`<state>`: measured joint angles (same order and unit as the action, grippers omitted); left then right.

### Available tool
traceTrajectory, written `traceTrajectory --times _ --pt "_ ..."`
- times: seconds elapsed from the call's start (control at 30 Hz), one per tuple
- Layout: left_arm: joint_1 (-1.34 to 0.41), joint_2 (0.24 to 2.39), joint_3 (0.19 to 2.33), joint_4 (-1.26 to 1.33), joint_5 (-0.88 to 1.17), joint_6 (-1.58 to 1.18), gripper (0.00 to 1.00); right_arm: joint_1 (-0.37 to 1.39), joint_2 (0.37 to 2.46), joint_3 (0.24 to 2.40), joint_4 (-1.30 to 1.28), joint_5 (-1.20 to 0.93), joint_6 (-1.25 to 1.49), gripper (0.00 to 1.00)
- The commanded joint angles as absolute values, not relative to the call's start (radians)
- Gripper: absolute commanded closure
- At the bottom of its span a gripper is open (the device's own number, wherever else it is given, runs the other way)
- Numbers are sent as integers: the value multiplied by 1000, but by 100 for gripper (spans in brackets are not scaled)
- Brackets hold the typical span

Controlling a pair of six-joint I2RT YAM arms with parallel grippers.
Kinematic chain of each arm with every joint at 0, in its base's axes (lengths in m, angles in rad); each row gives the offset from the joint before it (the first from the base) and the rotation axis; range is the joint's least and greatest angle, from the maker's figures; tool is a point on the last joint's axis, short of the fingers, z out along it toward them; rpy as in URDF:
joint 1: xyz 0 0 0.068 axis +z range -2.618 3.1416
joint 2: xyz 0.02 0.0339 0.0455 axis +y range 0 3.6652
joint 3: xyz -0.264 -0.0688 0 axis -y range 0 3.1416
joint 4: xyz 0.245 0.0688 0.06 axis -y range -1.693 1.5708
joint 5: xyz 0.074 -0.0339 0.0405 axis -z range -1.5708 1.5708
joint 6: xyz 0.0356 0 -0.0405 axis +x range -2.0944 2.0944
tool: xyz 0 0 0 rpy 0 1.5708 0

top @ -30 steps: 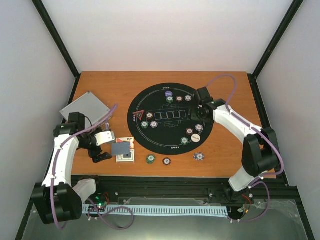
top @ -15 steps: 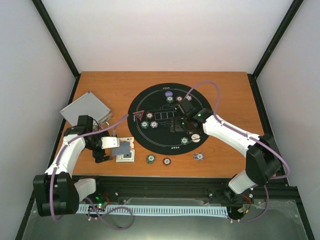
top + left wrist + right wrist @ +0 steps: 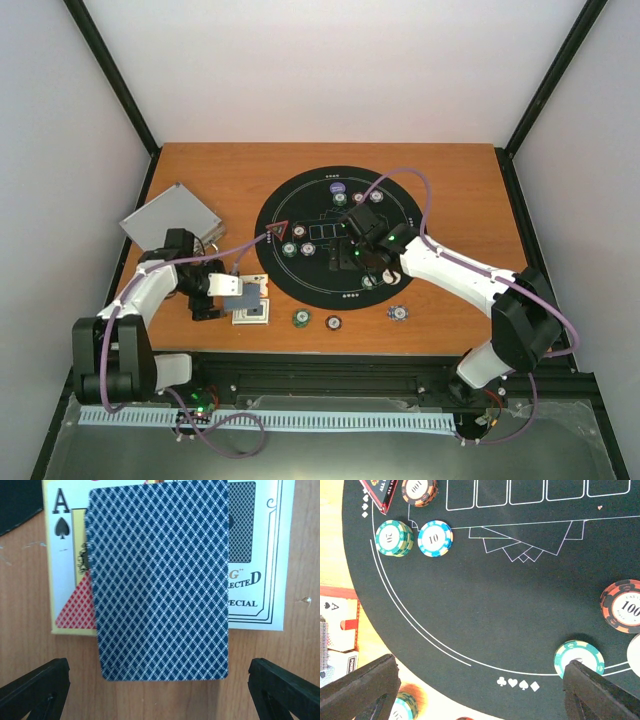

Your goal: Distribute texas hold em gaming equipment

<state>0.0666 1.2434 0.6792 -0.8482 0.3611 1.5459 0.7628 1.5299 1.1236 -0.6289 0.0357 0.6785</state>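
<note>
A blue-patterned playing card (image 3: pixel 160 580) lies face down, half over the white card box (image 3: pixel 255 580). My left gripper (image 3: pixel 160 695) is open just short of the card's near edge, one finger on each side and nothing between them. The top view shows that left gripper (image 3: pixel 212 298) beside the card (image 3: pixel 243 295). My right gripper (image 3: pixel 480 695) hangs open over the black mat (image 3: pixel 510 610), empty. A green chip (image 3: pixel 579 657) sits at its right finger. Green 20 (image 3: pixel 395 537), blue 10 (image 3: pixel 435 538) and red 100 (image 3: pixel 624 606) chips rest on the mat.
The silver case (image 3: pixel 170 215) stands at the left rear of the wooden table. Three loose chips (image 3: pixel 301 319) (image 3: pixel 333 322) (image 3: pixel 398 313) lie on the wood in front of the round mat (image 3: pixel 300 275). More chips ring the mat's far side (image 3: pixel 338 188).
My right arm has swung left from the mat's right edge to its middle. My left gripper has closed in on the card, which has stayed in place.
</note>
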Motion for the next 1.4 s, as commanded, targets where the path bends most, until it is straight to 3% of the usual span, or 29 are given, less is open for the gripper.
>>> traceTrajectory --times 0.0,1.37 --pt "53 1287 711 -849 366 1592 0 776 1506 1102 -602 29 701 12" --pt "31 1392 693 -762 331 1481 0 790 1526 1057 -523 -37 730 16"
